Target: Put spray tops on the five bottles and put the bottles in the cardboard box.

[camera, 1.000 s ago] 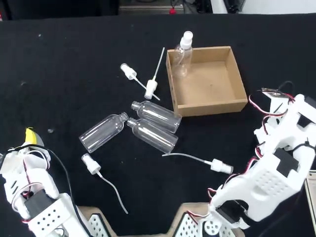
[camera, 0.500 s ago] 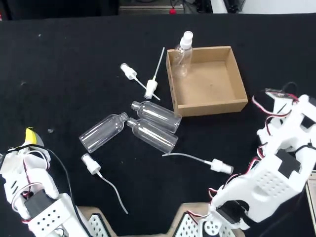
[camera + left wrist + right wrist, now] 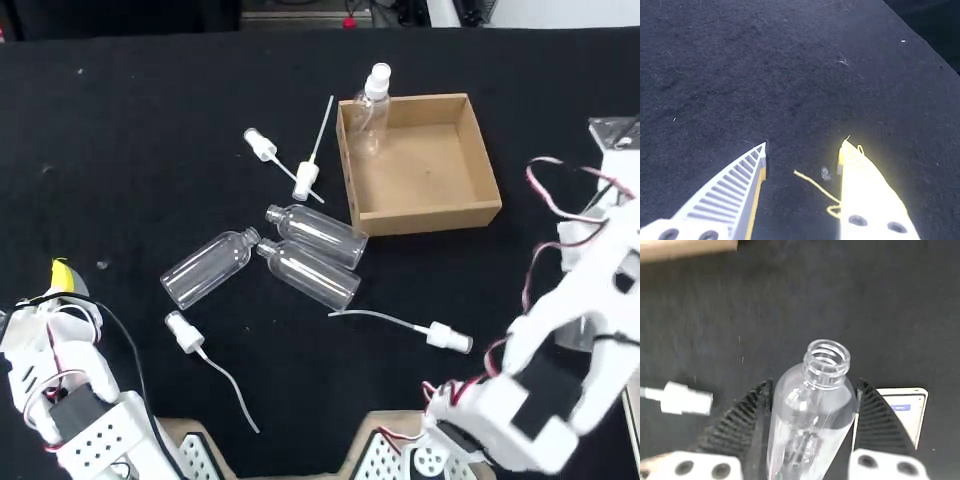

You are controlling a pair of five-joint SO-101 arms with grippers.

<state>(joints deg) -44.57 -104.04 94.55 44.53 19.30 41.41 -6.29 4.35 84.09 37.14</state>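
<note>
Its wrist view shows the right gripper (image 3: pixel 815 386) clamped on an uncapped clear bottle (image 3: pixel 812 410) — a loose spray top (image 3: pixel 682 399) lies nearby. The left gripper (image 3: pixel 804 145) stands apart over black cloth (image 3: pixel 790 60).

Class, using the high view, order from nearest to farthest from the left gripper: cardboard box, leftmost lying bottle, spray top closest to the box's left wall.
1. Leftmost lying bottle, mid-table, closest to the left gripper.
2. Spray top, farther back, beside the box.
3. Cardboard box, farthest, to the right.
</note>
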